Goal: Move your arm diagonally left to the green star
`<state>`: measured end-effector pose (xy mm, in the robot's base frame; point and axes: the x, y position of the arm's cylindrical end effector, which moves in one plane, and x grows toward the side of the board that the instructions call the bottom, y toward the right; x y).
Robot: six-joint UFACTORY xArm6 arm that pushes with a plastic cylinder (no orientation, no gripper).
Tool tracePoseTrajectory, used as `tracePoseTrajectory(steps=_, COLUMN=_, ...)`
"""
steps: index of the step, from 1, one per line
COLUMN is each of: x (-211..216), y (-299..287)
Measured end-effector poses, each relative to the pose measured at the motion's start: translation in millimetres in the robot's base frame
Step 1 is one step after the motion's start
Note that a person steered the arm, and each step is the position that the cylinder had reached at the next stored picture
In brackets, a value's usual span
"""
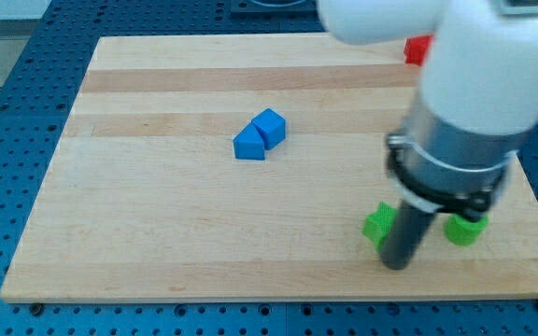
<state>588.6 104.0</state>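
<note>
The green star (377,224) lies on the wooden board near the view's bottom right, partly hidden behind my rod. My tip (397,265) rests on the board just to the lower right of the star, close to it or touching it. A second green block (464,229), rounded in shape, sits to the right of the rod. Two blue blocks lie together near the board's middle: a blue cube (270,127) and a blue wedge-like block (248,145) touching it on its lower left.
A red block (418,49) sits at the board's top right, partly hidden by the white arm body (474,65). The wooden board (157,215) lies on a blue perforated table; its bottom edge runs just below my tip.
</note>
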Motion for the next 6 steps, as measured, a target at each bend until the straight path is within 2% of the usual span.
tracePoseTrajectory(steps=2, x=-1, y=-3)
tracePoseTrajectory(steps=3, x=16, y=-65)
tracePoseTrajectory(steps=4, x=-21, y=-136)
tracePoseTrajectory(steps=5, x=-91, y=-142)
tracePoseTrajectory(steps=6, x=-114, y=-97)
